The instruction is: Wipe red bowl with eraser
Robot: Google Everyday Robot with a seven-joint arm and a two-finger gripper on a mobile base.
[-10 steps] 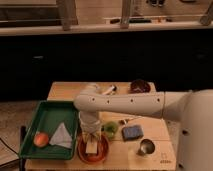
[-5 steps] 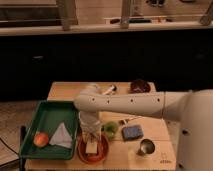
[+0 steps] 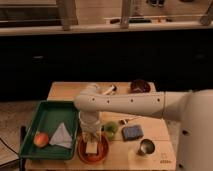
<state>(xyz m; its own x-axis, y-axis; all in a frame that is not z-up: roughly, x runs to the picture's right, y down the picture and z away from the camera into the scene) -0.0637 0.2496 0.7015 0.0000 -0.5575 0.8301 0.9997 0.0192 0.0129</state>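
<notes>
The red bowl (image 3: pixel 93 151) sits on the wooden table (image 3: pixel 65 92) near its front edge, just right of the green tray. The eraser (image 3: pixel 91 147), a pale cream block, lies inside the bowl at its middle. My gripper (image 3: pixel 91 137) reaches straight down from the white arm towards the bowl and hangs above the eraser, not touching it. The arm hides the bowl's far rim.
A green tray (image 3: pixel 47 114) at the left holds a white folded cloth (image 3: pixel 62 135) and an orange-red fruit (image 3: pixel 41 138). A green object (image 3: pixel 110 128), a blue pad (image 3: pixel 132 132), a metal cup (image 3: pixel 146 147) and a maroon bowl (image 3: pixel 140 86) stand to the right.
</notes>
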